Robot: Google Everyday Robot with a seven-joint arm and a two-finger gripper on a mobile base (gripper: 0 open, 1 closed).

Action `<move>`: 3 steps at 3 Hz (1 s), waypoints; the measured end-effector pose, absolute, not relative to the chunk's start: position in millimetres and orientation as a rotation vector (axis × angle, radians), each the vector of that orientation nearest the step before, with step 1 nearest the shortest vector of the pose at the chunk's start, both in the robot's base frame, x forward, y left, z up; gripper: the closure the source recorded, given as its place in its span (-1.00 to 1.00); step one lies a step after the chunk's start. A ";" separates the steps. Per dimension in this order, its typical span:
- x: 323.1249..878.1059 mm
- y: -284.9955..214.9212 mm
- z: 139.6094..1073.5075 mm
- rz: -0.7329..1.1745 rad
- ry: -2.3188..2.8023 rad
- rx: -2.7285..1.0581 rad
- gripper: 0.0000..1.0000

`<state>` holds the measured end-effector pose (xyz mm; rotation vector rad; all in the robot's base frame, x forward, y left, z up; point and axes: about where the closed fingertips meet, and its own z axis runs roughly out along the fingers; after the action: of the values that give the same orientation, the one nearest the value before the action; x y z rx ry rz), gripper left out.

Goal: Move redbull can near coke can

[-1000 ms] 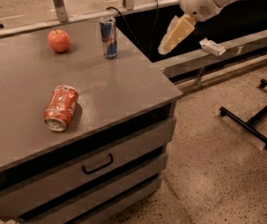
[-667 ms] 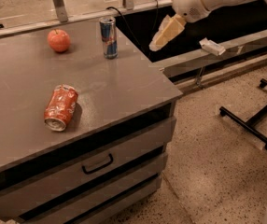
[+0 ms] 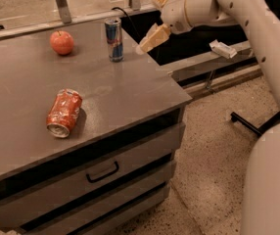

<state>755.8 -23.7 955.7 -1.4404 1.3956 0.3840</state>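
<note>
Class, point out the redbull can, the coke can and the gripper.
redbull can (image 3: 114,39): camera view, middle of its blue side.
coke can (image 3: 64,111): camera view, dented orange-red side.
gripper (image 3: 145,45): camera view, tan tip, just right of the redbull can.

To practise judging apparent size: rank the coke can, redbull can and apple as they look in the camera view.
1. coke can, though nearest the camera.
2. redbull can.
3. apple, close to the redbull can in size.
The gripper hovers just right of the redbull can.

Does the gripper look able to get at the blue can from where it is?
Probably yes. The gripper hangs close beside the upright blue can with nothing between them; the apple sits well off on the can's other side.
</note>
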 end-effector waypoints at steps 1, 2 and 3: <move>778.4 3.8 937.1 0.457 1.367 -1.384 -1.00; 793.3 24.7 923.2 0.510 1.355 -1.332 -1.00; 801.5 41.7 914.2 0.548 1.341 -1.303 -1.00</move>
<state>801.5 41.7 914.2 -1.3033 1.3406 0.5483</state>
